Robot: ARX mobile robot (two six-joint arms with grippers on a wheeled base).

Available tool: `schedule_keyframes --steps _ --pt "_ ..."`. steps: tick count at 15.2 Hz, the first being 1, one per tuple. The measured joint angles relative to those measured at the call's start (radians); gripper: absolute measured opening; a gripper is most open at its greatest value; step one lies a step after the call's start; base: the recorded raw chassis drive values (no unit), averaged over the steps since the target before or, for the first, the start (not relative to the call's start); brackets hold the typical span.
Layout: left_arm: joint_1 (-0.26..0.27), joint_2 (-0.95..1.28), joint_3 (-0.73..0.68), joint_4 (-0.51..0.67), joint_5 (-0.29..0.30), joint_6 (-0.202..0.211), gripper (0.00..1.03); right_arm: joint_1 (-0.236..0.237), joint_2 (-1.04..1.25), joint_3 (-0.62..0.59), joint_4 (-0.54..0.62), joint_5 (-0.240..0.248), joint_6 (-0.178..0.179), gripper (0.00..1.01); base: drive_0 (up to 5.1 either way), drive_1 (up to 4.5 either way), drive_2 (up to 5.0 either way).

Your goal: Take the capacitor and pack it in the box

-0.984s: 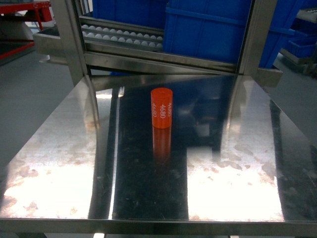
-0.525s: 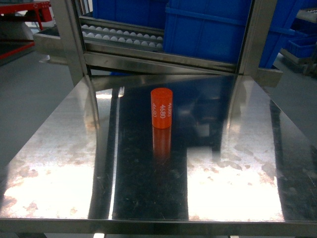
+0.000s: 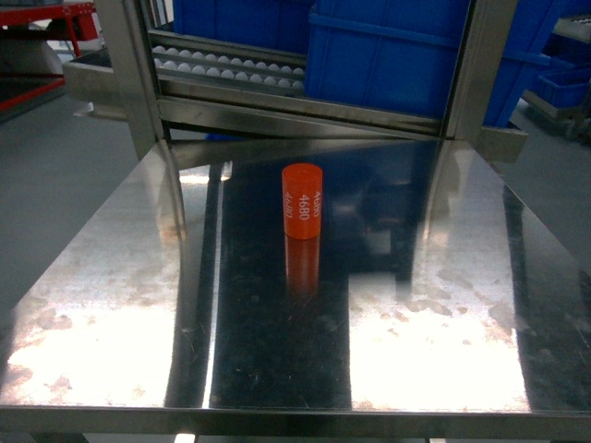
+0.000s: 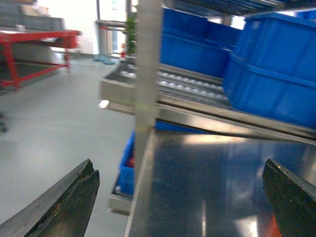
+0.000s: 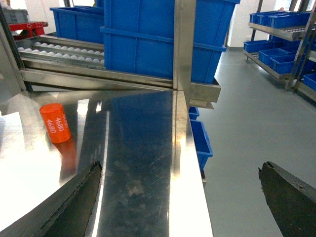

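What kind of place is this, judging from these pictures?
Probably a warehouse or factory floor. Blue plastic bins sit on a roller rack, more bins fill shelving across a grey floor, and an orange capacitor stands upright on a steel table.

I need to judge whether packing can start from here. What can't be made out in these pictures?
- The box: in no view, so its place is unknown.
- The capacitor: in the left wrist view only an orange sliver at the bottom edge, behind the right finger.
- Left gripper and right gripper: only fingertips show, cut by the frame; neither appears in the head view.
- The left wrist view is blurred; blue bins lack detail.
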Motion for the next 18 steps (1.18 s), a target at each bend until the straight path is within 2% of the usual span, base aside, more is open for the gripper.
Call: schedule_keyframes --steps 1,3,4,5,7,11,18 --pt "-0.014 0.201 0.123 0.009 0.113 0.005 0.98 0.000 0.000 0.000 -0.001 0.000 0.000 0.98 0.0 0.00 0.0" --pt "-0.070 0.534 0.343 -0.102 0.352 0.029 0.98 0.000 0.000 0.000 -0.001 0.000 0.000 0.98 0.0 0.00 0.0" --pt "-0.100 0.648 0.459 -0.138 0.449 0.039 0.98 0.000 0.000 0.000 -0.001 0.000 0.000 0.98 0.0 0.00 0.0" --pt "-0.118 0.715 0.546 -0.159 0.493 0.040 0.98 0.000 0.000 0.000 -0.001 0.000 0.000 0.98 0.0 0.00 0.0" --pt "-0.159 0.871 0.712 -0.174 0.524 0.053 0.98 0.000 0.000 0.000 -0.001 0.000 0.000 0.98 0.0 0.00 0.0" --pt "-0.221 1.012 0.842 -0.221 0.532 0.066 0.98 0.000 0.000 0.000 -0.001 0.000 0.000 0.98 0.0 0.00 0.0" --pt "-0.263 1.202 1.039 -0.265 0.455 0.071 0.98 0.000 0.000 0.000 -0.001 0.000 0.000 0.98 0.0 0.00 0.0"
